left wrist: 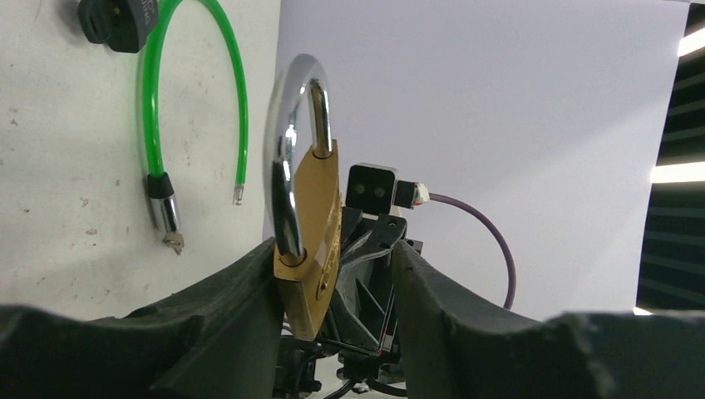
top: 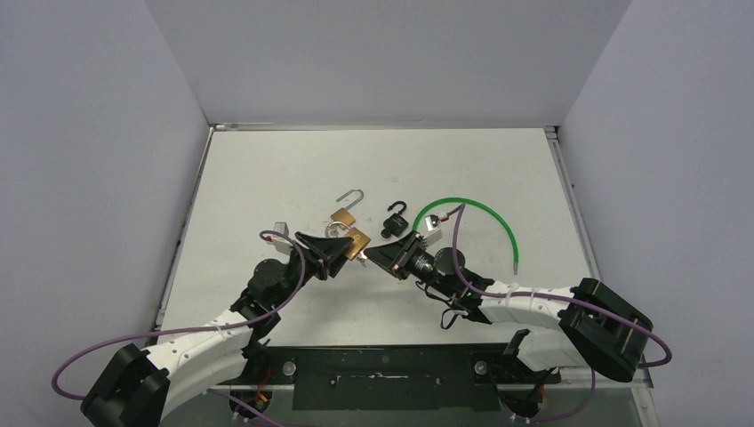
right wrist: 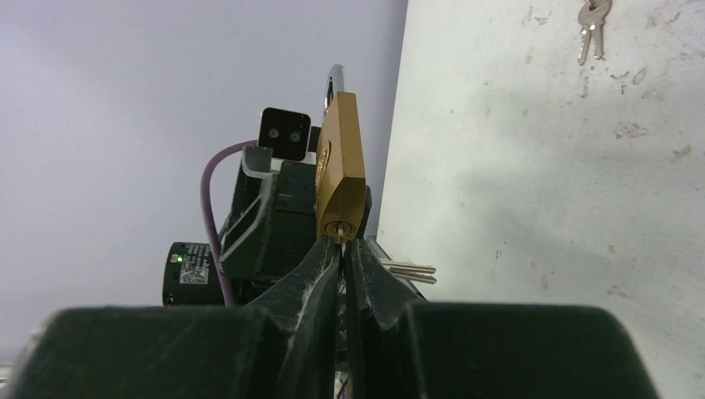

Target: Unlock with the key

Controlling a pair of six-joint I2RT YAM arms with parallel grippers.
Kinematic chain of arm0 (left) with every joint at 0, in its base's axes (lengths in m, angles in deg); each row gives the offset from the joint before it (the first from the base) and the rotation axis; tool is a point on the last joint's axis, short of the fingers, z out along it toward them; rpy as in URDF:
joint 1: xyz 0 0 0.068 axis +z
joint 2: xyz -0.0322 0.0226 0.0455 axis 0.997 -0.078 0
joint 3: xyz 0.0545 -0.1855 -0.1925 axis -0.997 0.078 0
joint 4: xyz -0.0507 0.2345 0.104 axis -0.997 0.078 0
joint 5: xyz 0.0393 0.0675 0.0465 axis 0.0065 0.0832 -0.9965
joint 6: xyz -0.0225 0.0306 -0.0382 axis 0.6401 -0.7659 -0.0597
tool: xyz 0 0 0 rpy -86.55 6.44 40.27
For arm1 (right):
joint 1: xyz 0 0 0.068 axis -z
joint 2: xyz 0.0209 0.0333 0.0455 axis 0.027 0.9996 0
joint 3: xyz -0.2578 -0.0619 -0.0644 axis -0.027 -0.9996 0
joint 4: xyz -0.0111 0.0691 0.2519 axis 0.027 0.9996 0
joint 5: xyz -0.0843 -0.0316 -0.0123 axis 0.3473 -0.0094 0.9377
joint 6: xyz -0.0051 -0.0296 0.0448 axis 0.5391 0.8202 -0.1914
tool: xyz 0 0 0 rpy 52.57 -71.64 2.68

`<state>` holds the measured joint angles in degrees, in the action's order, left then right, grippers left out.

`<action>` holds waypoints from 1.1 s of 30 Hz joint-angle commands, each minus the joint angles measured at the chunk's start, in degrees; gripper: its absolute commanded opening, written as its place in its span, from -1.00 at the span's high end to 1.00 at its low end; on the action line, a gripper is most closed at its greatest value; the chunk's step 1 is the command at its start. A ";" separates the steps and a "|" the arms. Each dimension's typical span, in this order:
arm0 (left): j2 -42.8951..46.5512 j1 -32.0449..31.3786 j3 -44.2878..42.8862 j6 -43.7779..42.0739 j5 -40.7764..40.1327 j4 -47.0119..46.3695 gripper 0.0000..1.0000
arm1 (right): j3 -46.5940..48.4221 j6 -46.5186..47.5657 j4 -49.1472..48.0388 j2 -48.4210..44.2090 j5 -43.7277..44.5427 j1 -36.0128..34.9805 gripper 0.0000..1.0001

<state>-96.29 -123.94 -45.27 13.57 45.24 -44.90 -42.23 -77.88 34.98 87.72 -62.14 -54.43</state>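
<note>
A brass padlock [top: 356, 242] with a silver shackle hangs above the table between my two grippers. In the left wrist view the padlock [left wrist: 312, 224] leans against one finger [left wrist: 241, 291] of my left gripper [left wrist: 332, 258], and a gap shows to the other finger [left wrist: 424, 291]. Its shackle looks closed. My right gripper [right wrist: 342, 245] is shut on a key [right wrist: 342, 235] whose blade sits in the keyhole at the padlock's [right wrist: 341, 166] bottom end. Spare keys [right wrist: 407, 268] stick out beside it. In the top view the left gripper [top: 345, 251] and the right gripper [top: 373, 258] meet tip to tip.
A second brass padlock [top: 345, 212] with an open shackle lies behind the grippers. A small black padlock [top: 396, 220] and a green cable lock [top: 485, 218] lie to its right. Loose keys [top: 283, 229] lie to the left. White walls enclose the table on three sides.
</note>
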 commanded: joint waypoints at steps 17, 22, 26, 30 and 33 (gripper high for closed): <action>4.89 -0.08 -5.34 -16.19 -2.77 -9.92 1.00 | -2.92 7.60 -8.77 -8.02 -1.38 -0.28 -0.16; 6.85 0.07 -7.54 -21.49 0.32 -10.41 1.00 | -4.79 13.08 -10.63 -11.49 -3.28 -0.97 -0.14; 7.08 0.04 -7.92 -23.11 3.83 -13.11 1.00 | -4.43 16.05 -11.51 -12.54 -4.30 -1.02 -0.02; 6.62 0.01 -6.91 -22.96 6.65 -18.73 1.00 | -2.60 18.54 -11.95 -12.13 -5.92 -1.06 0.03; 6.42 0.05 -7.41 -22.82 8.43 -19.79 1.00 | -1.92 19.45 -12.90 -11.81 -6.31 -1.08 0.04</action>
<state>-90.89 -123.94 -48.77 -8.51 49.78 -51.09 -46.80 -62.31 27.18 76.33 -66.71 -55.22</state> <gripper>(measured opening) 0.161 0.486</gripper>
